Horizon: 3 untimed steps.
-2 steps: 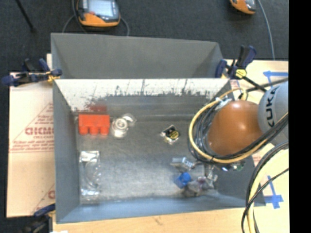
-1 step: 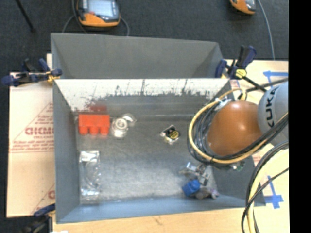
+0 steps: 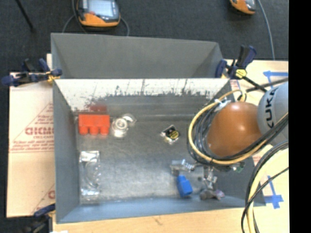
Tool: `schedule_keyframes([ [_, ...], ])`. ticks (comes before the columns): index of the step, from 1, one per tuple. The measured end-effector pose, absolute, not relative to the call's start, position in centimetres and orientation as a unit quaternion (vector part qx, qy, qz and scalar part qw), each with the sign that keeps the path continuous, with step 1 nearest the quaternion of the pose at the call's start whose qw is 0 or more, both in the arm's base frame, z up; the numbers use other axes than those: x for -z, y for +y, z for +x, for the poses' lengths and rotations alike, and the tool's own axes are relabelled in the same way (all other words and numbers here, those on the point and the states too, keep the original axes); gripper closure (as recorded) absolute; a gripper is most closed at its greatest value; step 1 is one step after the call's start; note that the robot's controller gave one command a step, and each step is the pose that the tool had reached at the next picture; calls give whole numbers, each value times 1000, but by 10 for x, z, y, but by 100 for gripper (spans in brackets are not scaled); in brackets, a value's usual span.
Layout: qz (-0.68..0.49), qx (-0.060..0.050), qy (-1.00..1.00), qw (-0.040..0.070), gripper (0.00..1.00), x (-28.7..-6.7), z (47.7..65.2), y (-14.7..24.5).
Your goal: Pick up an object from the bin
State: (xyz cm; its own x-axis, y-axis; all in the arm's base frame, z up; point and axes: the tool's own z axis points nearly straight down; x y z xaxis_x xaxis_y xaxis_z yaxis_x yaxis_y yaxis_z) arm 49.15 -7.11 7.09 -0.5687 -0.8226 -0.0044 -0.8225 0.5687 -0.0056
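My gripper (image 3: pixel 209 177) hangs low in the front right part of the bin, mostly hidden under the arm's orange dome. Just left of it lies a small blue piece (image 3: pixel 184 186). A little silvery metal part (image 3: pixel 180 167) sits above that. A small grey-purple thing (image 3: pixel 213 194) lies right below the gripper, against the front wall. Whether the gripper touches any of them cannot be made out. A small black and yellow piece (image 3: pixel 170 134) lies farther back, near the bin's middle.
An orange brick (image 3: pixel 94 124) and a clear round cap (image 3: pixel 120 126) lie at the back left. A crumpled clear plastic wrapper (image 3: pixel 90 174) rests at the front left. The arm's cables loop around the dome on the right side.
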Motion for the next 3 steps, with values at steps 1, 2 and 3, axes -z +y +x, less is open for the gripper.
schedule_keyframes([
  [1, -574, 3, 819, 4, 0, -72, 476, -44],
  [2, -574, 4, 819, 4, 100, -72, 476, -44],
  [3, -580, 3, 815, 4, 100, -226, 498, -40],
])
